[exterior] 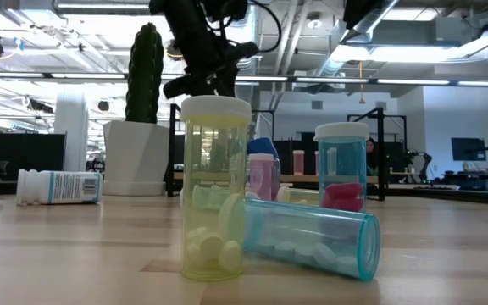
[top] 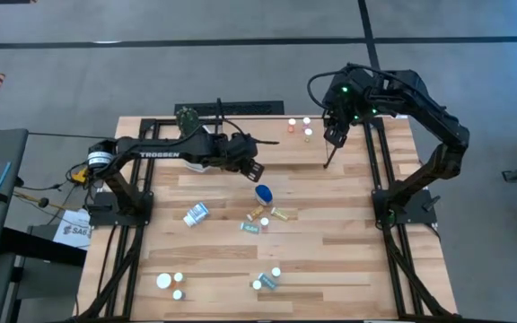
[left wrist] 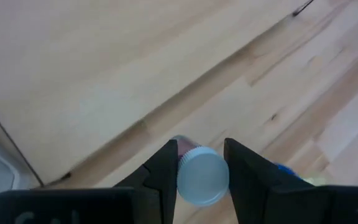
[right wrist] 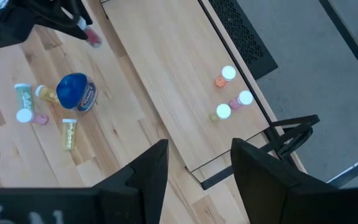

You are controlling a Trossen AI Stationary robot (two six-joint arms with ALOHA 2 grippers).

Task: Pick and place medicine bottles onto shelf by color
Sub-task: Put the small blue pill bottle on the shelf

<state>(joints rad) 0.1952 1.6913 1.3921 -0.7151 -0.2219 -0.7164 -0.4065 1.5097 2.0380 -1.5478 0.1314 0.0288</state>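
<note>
- Presently the left gripper [left wrist: 202, 168] is clenched on a small white-capped bottle [left wrist: 202, 176], one finger on either side of the cap; a trace of pink body shows behind the cap, so I judge it a pink one, though little of it is visible.
- From above, that gripper [top: 253, 168] hangs over the table's middle, just short of the shelf [top: 240, 139] board and above the large blue bottle [top: 263, 192].
- Three small bottles [top: 300, 126] already stand near the shelf's right end; the right wrist view shows them as orange, pink and a pale one [right wrist: 230, 94] close together.
- To place well, I would carry the bottle upright beside the pink one, lower until its base meets the board, then release without nudging the neighbours.
- Watch the shelf's black rail on the way across.
- The right gripper [top: 334, 136] hovers empty, fingers parted, over the shelf's right end; it sits close to that trio, so crowding is a risk.
- More bottles [top: 260, 220] lie scattered mid-table and along the near edge [top: 170, 284].
</note>
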